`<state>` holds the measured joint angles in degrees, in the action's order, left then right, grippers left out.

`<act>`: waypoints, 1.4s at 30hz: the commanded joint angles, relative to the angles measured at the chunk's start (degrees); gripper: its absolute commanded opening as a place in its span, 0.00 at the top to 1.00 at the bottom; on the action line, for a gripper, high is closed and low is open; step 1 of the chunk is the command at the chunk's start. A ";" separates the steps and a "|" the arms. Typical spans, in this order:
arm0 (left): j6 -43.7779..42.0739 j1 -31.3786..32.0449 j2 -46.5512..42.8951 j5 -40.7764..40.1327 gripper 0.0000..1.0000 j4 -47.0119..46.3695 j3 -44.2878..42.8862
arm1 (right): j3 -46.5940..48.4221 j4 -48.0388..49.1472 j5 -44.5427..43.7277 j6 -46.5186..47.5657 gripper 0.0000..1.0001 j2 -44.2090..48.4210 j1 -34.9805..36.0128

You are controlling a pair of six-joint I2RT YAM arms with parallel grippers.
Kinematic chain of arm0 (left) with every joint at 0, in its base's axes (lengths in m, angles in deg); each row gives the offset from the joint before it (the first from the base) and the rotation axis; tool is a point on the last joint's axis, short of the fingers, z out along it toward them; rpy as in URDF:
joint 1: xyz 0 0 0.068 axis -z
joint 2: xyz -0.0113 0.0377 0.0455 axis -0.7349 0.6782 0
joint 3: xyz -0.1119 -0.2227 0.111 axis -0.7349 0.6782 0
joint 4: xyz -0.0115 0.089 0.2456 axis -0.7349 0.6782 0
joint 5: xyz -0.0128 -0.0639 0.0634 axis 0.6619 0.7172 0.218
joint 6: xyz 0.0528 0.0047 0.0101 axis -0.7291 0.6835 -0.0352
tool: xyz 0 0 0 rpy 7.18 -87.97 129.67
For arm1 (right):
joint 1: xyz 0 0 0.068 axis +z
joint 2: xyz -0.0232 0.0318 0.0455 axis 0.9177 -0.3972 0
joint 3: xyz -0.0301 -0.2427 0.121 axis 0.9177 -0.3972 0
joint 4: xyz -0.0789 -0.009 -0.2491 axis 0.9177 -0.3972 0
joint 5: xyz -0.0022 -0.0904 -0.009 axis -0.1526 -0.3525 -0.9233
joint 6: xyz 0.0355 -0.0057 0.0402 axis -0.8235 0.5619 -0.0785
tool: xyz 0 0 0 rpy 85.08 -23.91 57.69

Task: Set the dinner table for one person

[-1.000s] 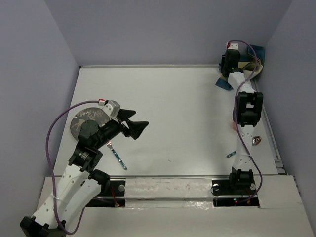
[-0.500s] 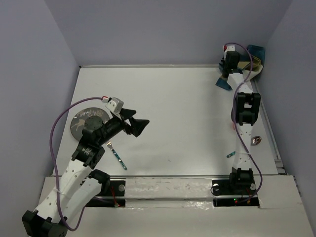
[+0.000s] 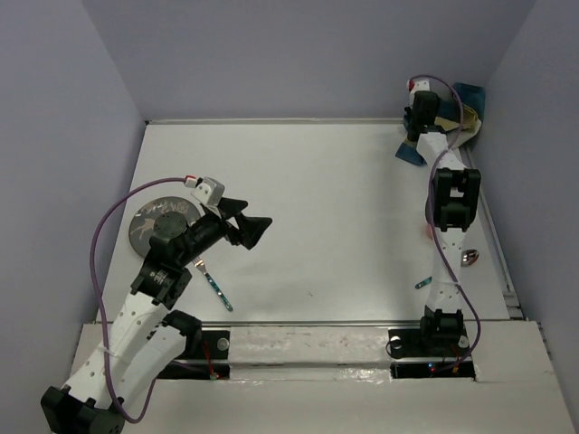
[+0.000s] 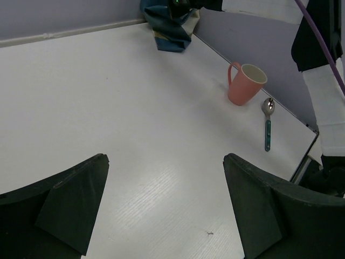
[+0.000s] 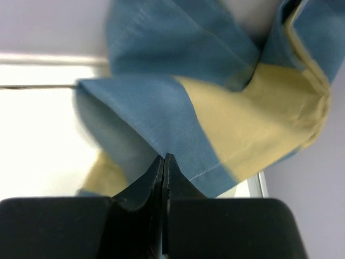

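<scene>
Spanning the top view: white dinner table (image 3: 335, 208). Right gripper (image 5: 164, 157) at the 1 o'clock corner, jaws pressed fully together on the hem of the bunched blue-and-tan placemat (image 5: 161, 65). Left gripper (image 4: 165, 162) spread wide, holding nothing, above the 9 o'clock side. Pink mug (image 4: 245, 83) upright at 3 o'clock, only a sliver of its outside showing past the right arm; spoon (image 4: 267, 127) just beside. Patterned plate (image 3: 145, 221) at 9 o'clock.
</scene>
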<state>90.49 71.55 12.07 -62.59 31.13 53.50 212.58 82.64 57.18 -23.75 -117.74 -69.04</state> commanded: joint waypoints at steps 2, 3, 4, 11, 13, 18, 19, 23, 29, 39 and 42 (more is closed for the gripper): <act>0.45 -0.78 -1.07 -2.22 0.01 -2.12 -2.61 | -0.50 6.44 6.44 -0.33 1.00 14.13 9.96; 0.54 -0.96 -1.59 -3.01 0.01 -1.86 -2.70 | -0.59 8.20 6.27 2.72 1.00 15.27 11.82; 0.54 -1.05 -1.86 -4.67 0.01 -1.51 -2.78 | -0.59 11.08 5.92 4.41 1.00 17.46 13.58; 1.51 -1.84 -4.67 -15.66 0.01 2.53 -3.75 | 0.13 14.98 8.54 8.73 1.00 28.27 21.59; 2.03 -1.93 -5.02 -18.73 0.01 3.50 -3.84 | -3.99 16.11 11.00 7.94 1.00 35.53 22.29; 6.16 -2.63 -5.55 -24.54 0.01 4.38 -3.93 | -33.63 23.13 19.44 4.79 1.00 54.10 22.92; 6.86 -2.98 -5.46 -24.55 0.01 4.30 -3.93 | -33.72 23.15 19.19 3.38 1.00 57.26 22.92; 10.73 -3.68 -4.41 -27.80 0.01 4.30 -4.02 | -66.19 30.53 16.46 -6.71 1.00 73.17 23.44; 19.07 -3.77 -0.89 -28.15 0.01 1.23 -0.69 | -95.21 34.86 23.94 -24.74 1.00 87.79 26.60; 29.36 -1.84 3.14 -31.32 0.03 -2.74 6.52 | -98.33 13.94 17.88 -33.00 1.00 90.70 34.17; 30.51 1.13 2.98 -32.98 0.15 -2.21 9.42 | -97.89 9.28 17.79 -38.02 1.00 90.43 34.17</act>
<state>117.35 69.43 15.11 -92.56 31.99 59.57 112.48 99.17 76.34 -53.74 -27.36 -35.03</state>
